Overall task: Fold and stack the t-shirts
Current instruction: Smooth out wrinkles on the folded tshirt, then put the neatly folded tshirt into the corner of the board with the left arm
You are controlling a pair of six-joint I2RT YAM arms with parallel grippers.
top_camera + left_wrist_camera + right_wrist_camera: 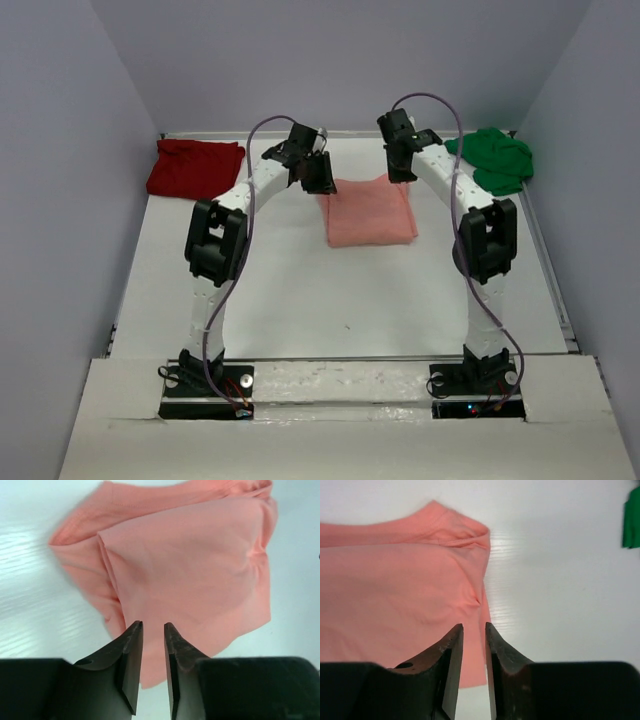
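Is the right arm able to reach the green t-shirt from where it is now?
Probably yes: the green t-shirt lies uncovered near the right pincer, on its right, with only bare table between them.

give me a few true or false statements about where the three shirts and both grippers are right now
1. The salmon-pink shirt lies between the other two shirts, touching neither. True.
2. The green shirt is stacked on the salmon-pink shirt. False: it lies crumpled at the far right, apart.
3. The dark red shirt lies at the far left. True.
4. The left gripper is clamped on the dark red shirt. False: its jaws stand slightly apart above the salmon-pink shirt.
5. The right gripper hangs over the salmon-pink shirt's edge, jaws slightly apart. True.
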